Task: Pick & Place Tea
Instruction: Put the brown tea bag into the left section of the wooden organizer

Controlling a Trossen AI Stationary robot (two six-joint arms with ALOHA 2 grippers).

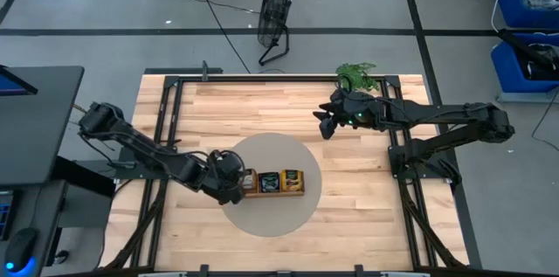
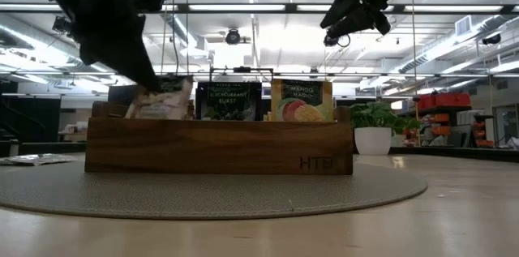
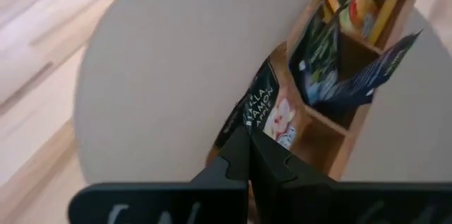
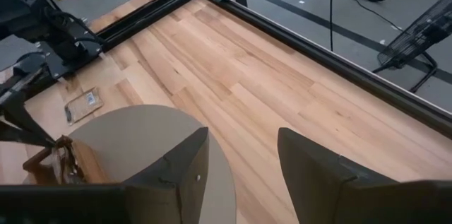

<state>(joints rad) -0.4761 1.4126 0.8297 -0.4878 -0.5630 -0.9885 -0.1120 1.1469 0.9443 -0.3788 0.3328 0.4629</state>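
The left gripper (image 3: 248, 155) is closed on a pale tea sachet (image 3: 272, 114), which is held at the end compartment of the wooden tray (image 2: 219, 147), on the round grey mat (image 1: 271, 216). The other two compartments are already filled with dark (image 2: 231, 101) and orange (image 2: 302, 100) sachets. One more sachet (image 4: 85, 104) is seen lying on the table beside the mat, so some work is judged to remain, while the right gripper (image 4: 240, 160) is kept open, high and well apart from the tray.

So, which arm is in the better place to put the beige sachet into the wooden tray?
The left. The left gripper is shut on the beige sachet, over the wooden tray's end compartment. The right gripper hangs open, empty, far from the tray.
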